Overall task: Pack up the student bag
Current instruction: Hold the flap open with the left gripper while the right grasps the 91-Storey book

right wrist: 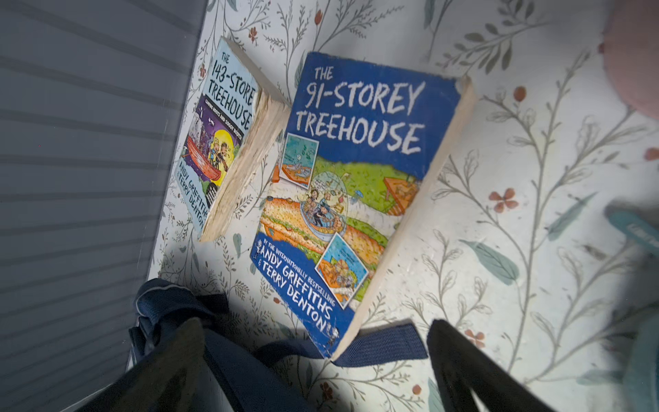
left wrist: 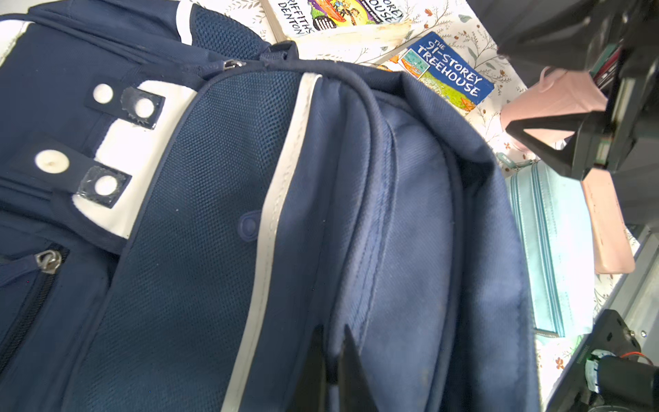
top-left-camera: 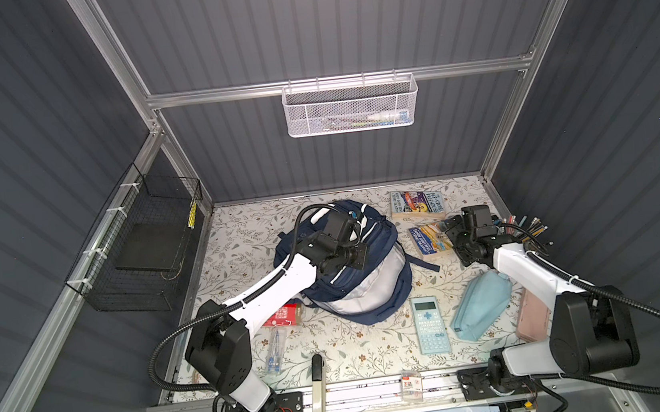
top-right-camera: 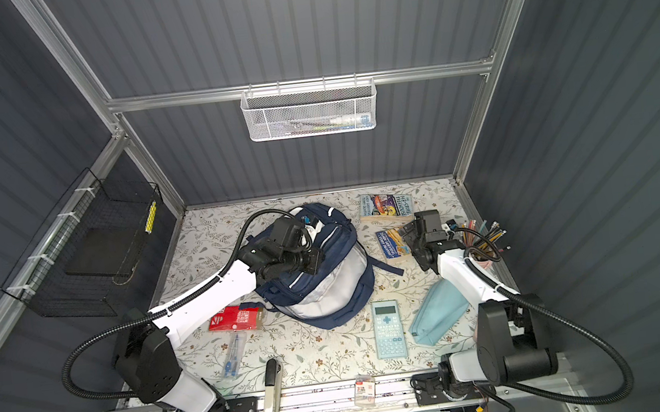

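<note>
Mostly cropped, left end effector [left wrist: 332, 333] pinching student bag [left wrist: 214, 214] rim, right end effector [right wrist: 315, 324] wide

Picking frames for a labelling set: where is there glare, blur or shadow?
Left wrist view: the white patch on the student bag glares, and the left end effector is a dark blur. Right wrist view: the 91-Storey book is sharp, the right end effector out of focus, shadow on the table beside it.
</note>
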Tool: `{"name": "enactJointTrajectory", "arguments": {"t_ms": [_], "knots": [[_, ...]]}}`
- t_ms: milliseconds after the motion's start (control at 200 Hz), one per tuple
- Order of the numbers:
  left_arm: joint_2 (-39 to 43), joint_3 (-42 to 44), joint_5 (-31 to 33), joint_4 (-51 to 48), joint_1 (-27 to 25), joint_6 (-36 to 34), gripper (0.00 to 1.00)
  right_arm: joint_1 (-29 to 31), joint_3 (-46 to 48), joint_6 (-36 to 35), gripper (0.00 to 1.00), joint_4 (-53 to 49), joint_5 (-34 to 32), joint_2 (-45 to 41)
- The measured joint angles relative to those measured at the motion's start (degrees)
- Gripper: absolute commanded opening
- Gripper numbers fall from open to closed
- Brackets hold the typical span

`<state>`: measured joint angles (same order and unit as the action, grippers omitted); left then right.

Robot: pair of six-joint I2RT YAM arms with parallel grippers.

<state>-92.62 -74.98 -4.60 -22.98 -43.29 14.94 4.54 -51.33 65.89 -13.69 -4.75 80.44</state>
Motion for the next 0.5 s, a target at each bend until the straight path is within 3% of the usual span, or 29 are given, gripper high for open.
{"name": "enactJointTrajectory", "arguments": {"t_ms": [265,500], "knots": [[0.2,1.9,-0.3,2.2,0.0,0.5,0.0,-1.1,-1.5,-3.4,0.99,-2.8,2.3,8.3],[0.6,3.6,-0.7,3.7,0.0,0.5,0.0,-2.8,2.2,-1.8,0.99,-1.3,6.0,11.1]]}}
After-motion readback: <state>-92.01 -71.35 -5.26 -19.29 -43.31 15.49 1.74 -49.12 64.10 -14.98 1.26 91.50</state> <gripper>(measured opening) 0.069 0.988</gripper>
